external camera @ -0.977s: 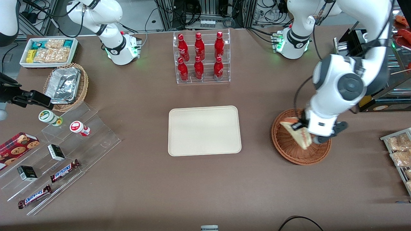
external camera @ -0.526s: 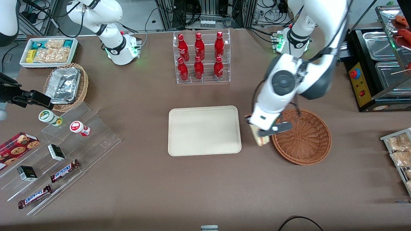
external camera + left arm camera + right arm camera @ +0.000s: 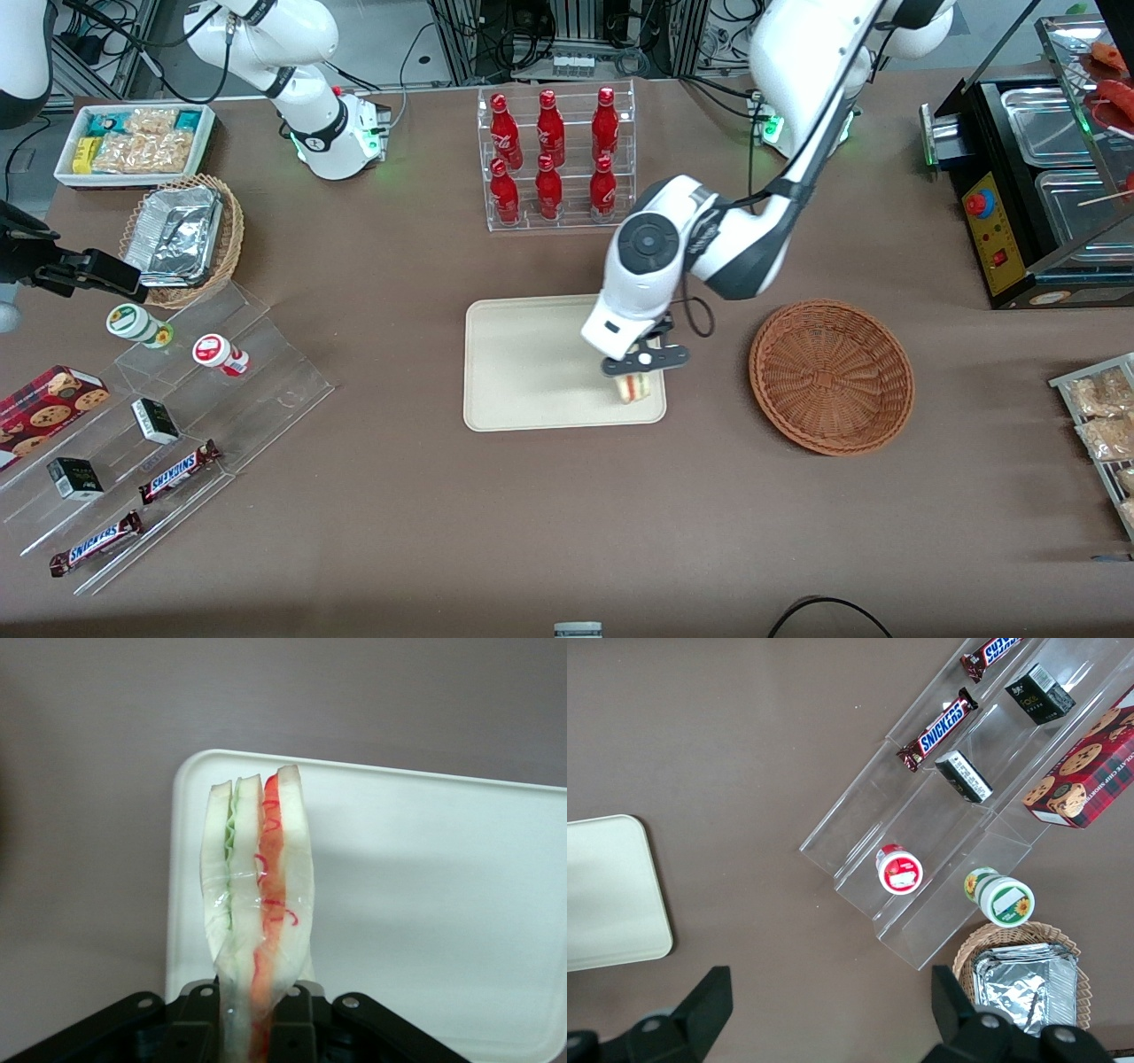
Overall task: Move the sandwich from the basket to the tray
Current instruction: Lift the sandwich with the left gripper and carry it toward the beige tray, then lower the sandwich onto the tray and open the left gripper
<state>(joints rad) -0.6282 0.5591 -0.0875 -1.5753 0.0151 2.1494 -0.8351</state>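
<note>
Pale sandwich (image 3: pixel 259 904) clamped in claw (image 3: pixel 257 1028), above tray (image 3: pixel 443 904).

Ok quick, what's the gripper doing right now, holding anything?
Gripper: shut on the sandwich, held over the corner of the tray nearest the basket.

Mock snack shop in robot lab
</note>
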